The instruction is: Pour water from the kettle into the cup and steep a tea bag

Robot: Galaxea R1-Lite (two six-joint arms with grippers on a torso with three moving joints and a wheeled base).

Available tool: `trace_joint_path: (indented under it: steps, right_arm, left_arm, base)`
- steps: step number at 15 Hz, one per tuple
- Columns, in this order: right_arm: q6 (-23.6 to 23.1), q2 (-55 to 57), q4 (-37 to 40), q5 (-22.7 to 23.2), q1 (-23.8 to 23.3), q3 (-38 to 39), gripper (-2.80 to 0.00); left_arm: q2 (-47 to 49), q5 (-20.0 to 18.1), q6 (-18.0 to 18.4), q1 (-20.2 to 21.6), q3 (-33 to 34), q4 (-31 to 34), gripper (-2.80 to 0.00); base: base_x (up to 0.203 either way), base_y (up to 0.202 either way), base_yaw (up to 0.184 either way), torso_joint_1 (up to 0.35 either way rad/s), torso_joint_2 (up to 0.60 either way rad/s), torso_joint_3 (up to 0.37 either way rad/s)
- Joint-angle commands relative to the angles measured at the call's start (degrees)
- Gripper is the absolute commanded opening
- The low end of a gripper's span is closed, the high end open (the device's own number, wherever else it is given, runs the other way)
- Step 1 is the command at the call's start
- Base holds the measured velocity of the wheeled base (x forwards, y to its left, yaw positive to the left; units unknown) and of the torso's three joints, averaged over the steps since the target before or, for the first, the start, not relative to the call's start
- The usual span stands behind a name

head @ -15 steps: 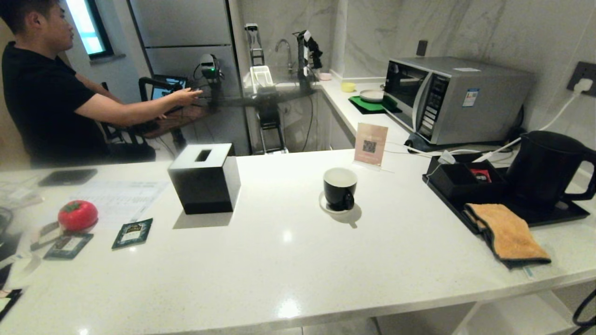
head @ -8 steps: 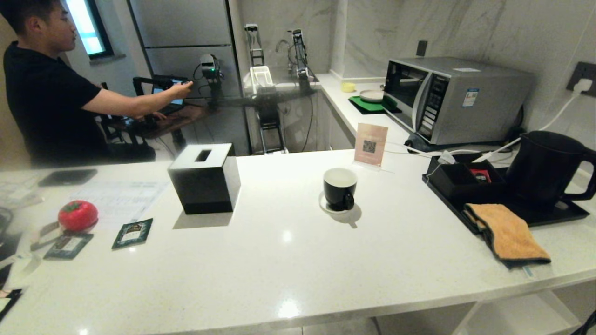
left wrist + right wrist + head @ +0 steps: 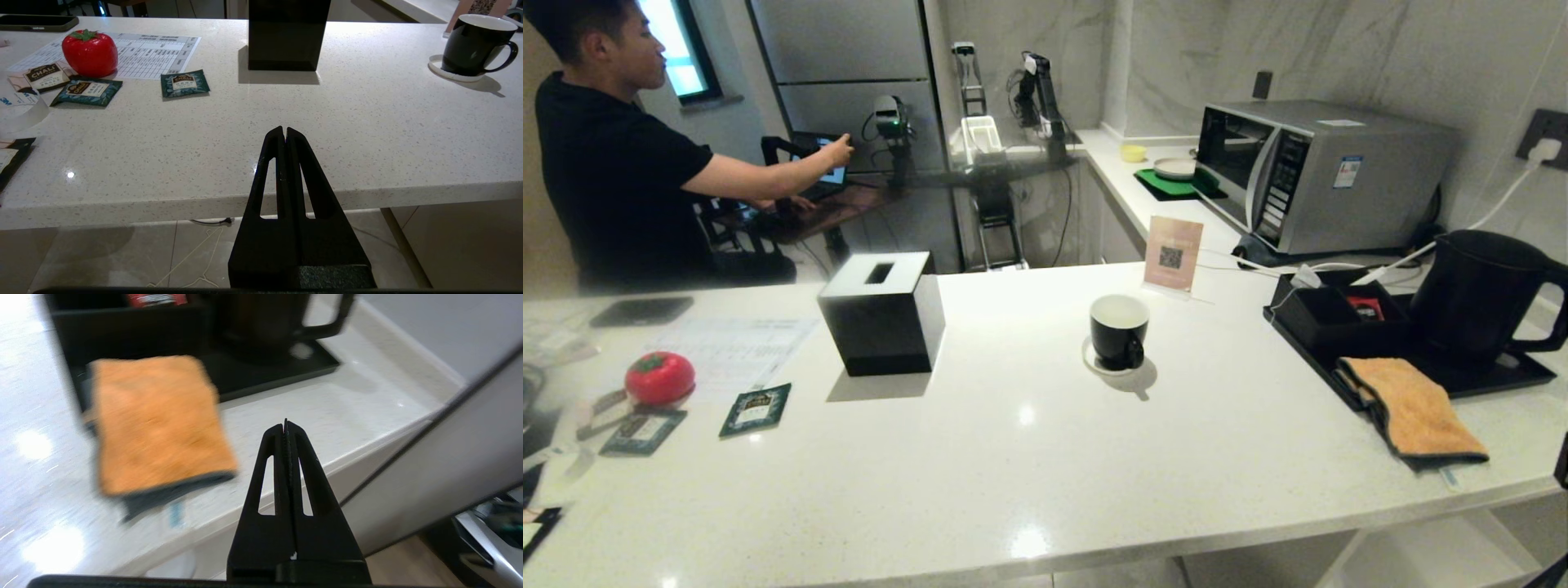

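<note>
Matte black plastic forms the kettle (image 3: 1478, 298), a tall body with a loop handle on its outer side, standing on a black tray (image 3: 1503, 377) at the far right of the desk (image 3: 1045, 457). In the right wrist view it lies beyond the right pincer (image 3: 286, 426), past an orange cloth (image 3: 157, 420) draped over the tray's near edge; its lid and spout are cut off there, so its fill level cannot be judged. The right pincer is clenched, tips pressed together and empty, held off the desk's front edge short of the cloth and apart from the handle.

Risk, as a judgement: with the tips shut the handle cannot be taken, so they must part first. An approach straight ahead could snag the cloth or nudge the kettle against the black compartment box (image 3: 1327, 314) beside it. A white cable (image 3: 1486, 214) runs close behind the kettle; whether it would hamper lifting is probably unclear from here.

The cup (image 3: 1119, 331), black with a white interior, sits on a white saucer (image 3: 1094, 363) well to the left of the right pincer. The left pincer (image 3: 284, 132) is also clenched and empty, parked higher than the desk's front edge, with tea-bag sachets (image 3: 184, 83) ahead of it to its left.
</note>
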Motion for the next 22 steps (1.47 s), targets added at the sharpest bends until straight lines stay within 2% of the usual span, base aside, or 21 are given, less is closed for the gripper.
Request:
trace_joint_path:
  steps: [1, 5, 9, 12, 14, 17, 22]
  right_arm:
    - [0.07, -2.86, 1.13, -0.06, 3.83, 1.19, -2.80]
    - [0.17, -7.14, 4.85, -0.22, 9.26, 1.80, -2.80]
    - [0.23, -10.82, 6.92, -0.15, 10.12, 2.10, -2.80]
    - [0.34, -15.99, 11.08, -0.15, 15.05, 2.10, -2.80]
    - [0.63, -21.01, 15.85, -0.15, 17.99, 2.10, -2.80]
    - [1.97, -31.99, 24.73, -0.16, 19.73, 2.10, -2.80]
    - [2.54, -55.44, 47.10, -0.35, 20.05, 2.10, -2.80]
  left_arm:
    - [0.09, 0.02, -0.04, 0.01, 0.00, -0.02, -2.80]
    - [0.09, 0.02, -0.04, 0.01, 0.00, -0.02, -2.80]
    - [0.06, 0.02, -0.04, 0.01, 0.00, -0.02, -2.80]
    - [0.02, 0.02, -0.04, 0.01, 0.00, -0.02, -2.80]
    - [0.09, 0.02, -0.04, 0.01, 0.00, -0.02, -2.80]
    - [0.04, 0.02, -0.04, 0.01, 0.00, -0.02, -2.80]
    - [0.09, 0.02, -0.04, 0.01, 0.00, -0.02, -2.80]
  base:
    - [0.000, 0.000, 0.000, 0.000, 0.00, 0.000]
    - [0.000, 0.000, 0.000, 0.000, 0.00, 0.000]
    - [0.000, 0.000, 0.000, 0.000, 0.00, 0.000]
    - [0.000, 0.000, 0.000, 0.000, 0.00, 0.000]
    - [0.000, 0.000, 0.000, 0.000, 0.00, 0.000]
    - [0.000, 0.000, 0.000, 0.000, 0.00, 0.000]
    - [0.000, 0.000, 0.000, 0.000, 0.00, 0.000]
